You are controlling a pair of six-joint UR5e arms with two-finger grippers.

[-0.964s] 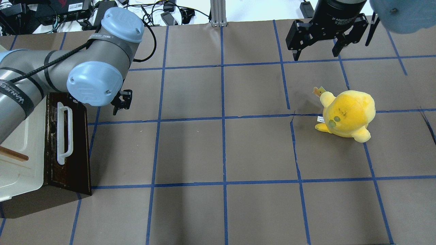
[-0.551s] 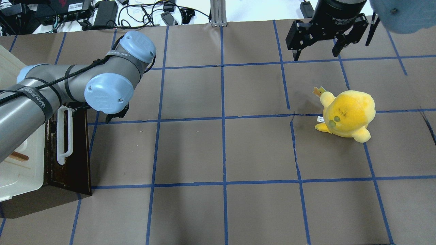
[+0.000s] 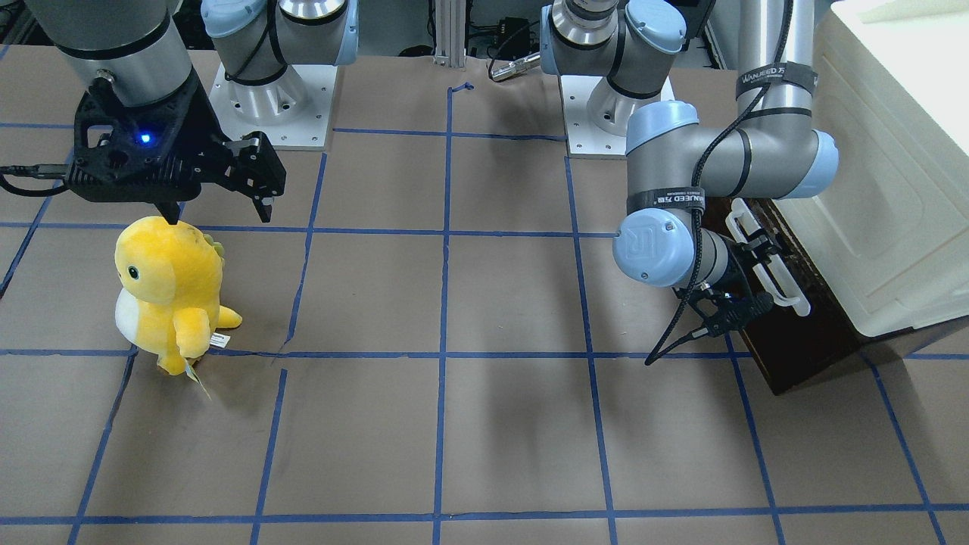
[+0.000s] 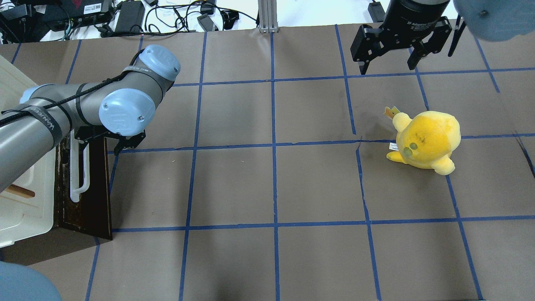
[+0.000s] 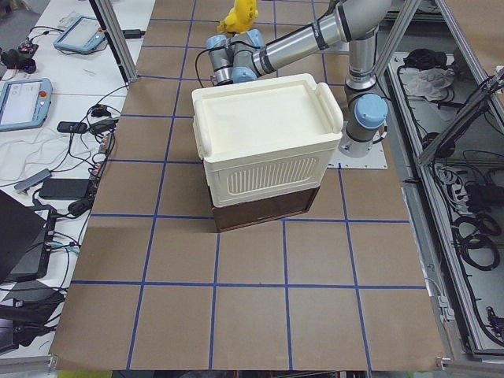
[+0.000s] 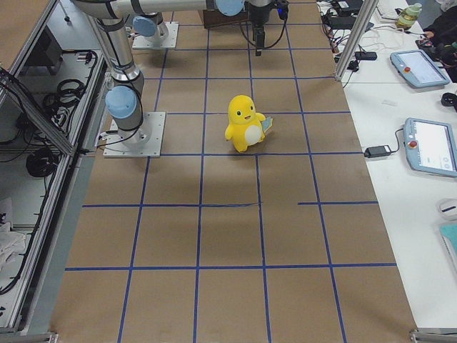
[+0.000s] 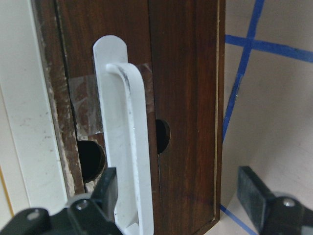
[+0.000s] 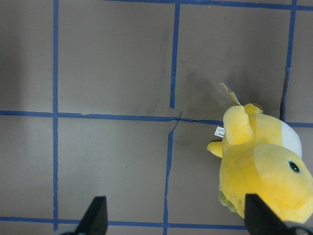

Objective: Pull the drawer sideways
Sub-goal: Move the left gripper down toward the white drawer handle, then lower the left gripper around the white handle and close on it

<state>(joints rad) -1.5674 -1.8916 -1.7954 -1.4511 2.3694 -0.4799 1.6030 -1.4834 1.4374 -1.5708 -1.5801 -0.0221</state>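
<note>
Down at the counter's (image 4: 271, 188) left end, the dark brown drawer (image 4: 90, 184) sits under the cream cabinet (image 4: 25, 209), its white bar handle (image 4: 74, 175) facing the middle. The left gripper (image 7: 178, 188) has its jaws apart, straddling the handle's far end, not closed on it. The right gripper (image 4: 388, 67) hangs well apart, jaws spread, near a yellow plush toy (image 4: 426, 140).

The left arm (image 4: 42, 121) covers the drawer handle's (image 4: 74, 184) upper end overhead
</note>
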